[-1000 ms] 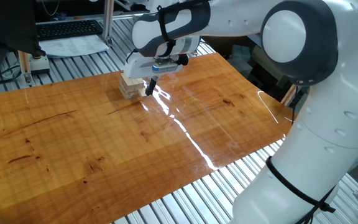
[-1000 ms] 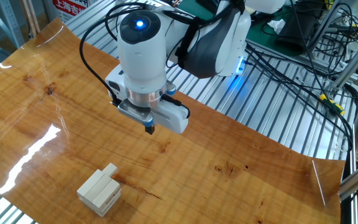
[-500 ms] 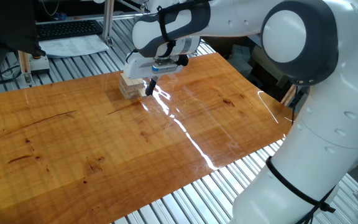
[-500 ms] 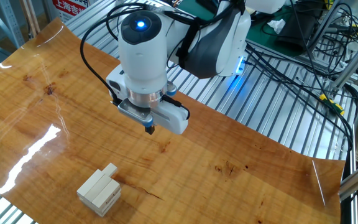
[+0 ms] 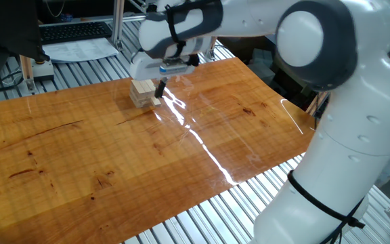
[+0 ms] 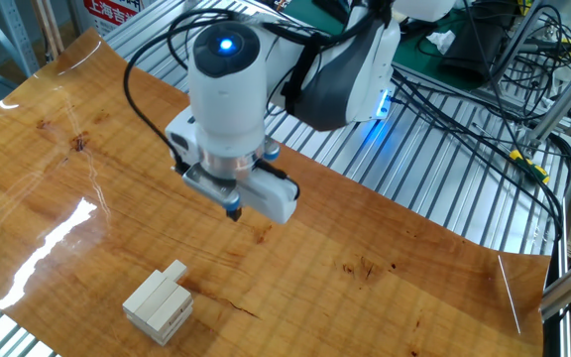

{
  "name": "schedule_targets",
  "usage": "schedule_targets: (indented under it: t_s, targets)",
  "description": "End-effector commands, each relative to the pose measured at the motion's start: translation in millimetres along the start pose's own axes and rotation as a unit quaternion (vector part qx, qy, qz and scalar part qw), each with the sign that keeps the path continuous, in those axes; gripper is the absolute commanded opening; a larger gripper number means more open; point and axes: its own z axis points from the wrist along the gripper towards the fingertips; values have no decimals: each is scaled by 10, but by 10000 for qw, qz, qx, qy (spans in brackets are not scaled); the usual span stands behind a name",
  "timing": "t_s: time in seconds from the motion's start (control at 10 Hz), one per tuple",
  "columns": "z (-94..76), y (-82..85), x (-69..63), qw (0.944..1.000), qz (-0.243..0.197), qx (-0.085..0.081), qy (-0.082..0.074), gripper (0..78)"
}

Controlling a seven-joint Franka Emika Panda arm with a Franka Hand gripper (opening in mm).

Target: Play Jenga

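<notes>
Table: glossy wooden board (image 6: pixel 385 268) on metal slats
Jenga stack (image 6: pixel 159 302): low, one block jutting out
Gripper (image 6: pixel 233 211): above board, apart from stack; fingers together, empty

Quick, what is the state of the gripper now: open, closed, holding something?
Gripper: holding nothing, above the table, apart from the Jenga stack; closed.

My wooden surface (image 5: pixel 114 156) glossy with a bright glare streak, ribbed metal bench (image 6: pixel 434 178) under it, black keyboard (image 5: pixel 73 30) and papers (image 5: pixel 80 49) behind, black cables (image 6: pixel 484 109) trailing past (one with yellow bands), red-and-white sign (image 6: pixel 117 12) at the far edge
</notes>
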Motion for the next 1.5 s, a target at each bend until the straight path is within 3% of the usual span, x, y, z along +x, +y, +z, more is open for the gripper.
schedule_targets:
  t_s: [0.1,0.5,0.8,1.1,1.5]
  targets:
    - [-49,11,-277,9999,9,120,-2,0]
    - [161,-235,-486,9999,-79,108,-37,0]
    - [152,-296,-742,9999,-57,123,-40,0]
    - [299,-334,-820,9998,-33,118,-159,0]
    - [408,-355,-819,9997,129,176,-143,0]
